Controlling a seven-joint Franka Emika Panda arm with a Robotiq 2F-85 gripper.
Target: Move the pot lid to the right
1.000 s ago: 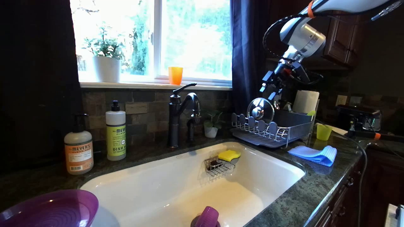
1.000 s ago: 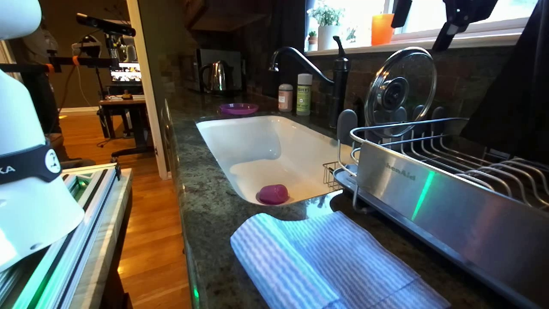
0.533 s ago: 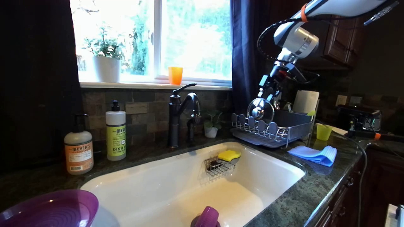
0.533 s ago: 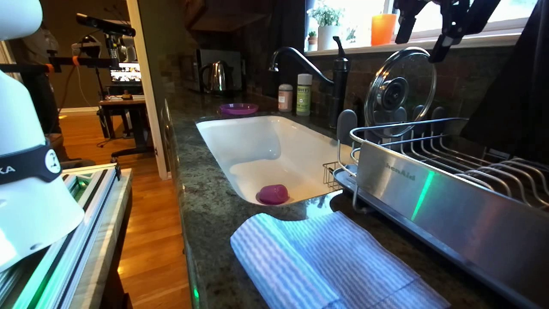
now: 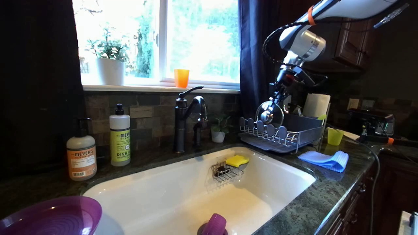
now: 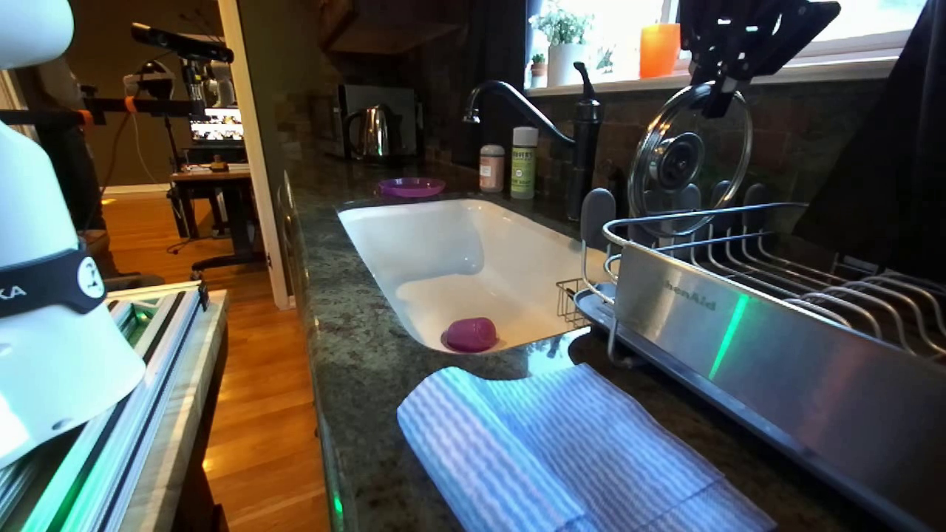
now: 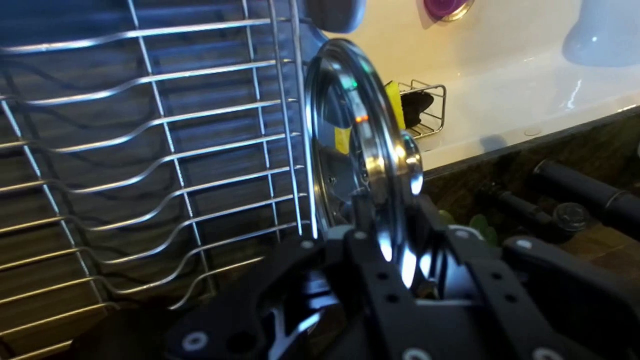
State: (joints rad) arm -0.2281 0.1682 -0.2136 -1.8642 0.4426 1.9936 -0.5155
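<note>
A: Where's the pot lid point(image 6: 678, 161)?
B: On edge at the dish rack point(image 6: 798, 384), on the side by the sink point(image 5: 282, 174), right of the faucet point(image 5: 180, 127). Prongs point(image 5: 270, 130) mask part of its lower edge.
A: And the gripper point(image 7: 394, 206)?
B: We see it closing on the upper rim; contact is blurred in our wrist view.
A: Cut off?
B: In an exterior view, we lose part of the purple dish point(image 5: 52, 215), near left, and the arm point(image 5: 349, 11), right.

Both exterior views share sink point(image 5: 147, 191) and dish rack point(image 6: 776, 369) — the wrist view, closest, looks down.
</note>
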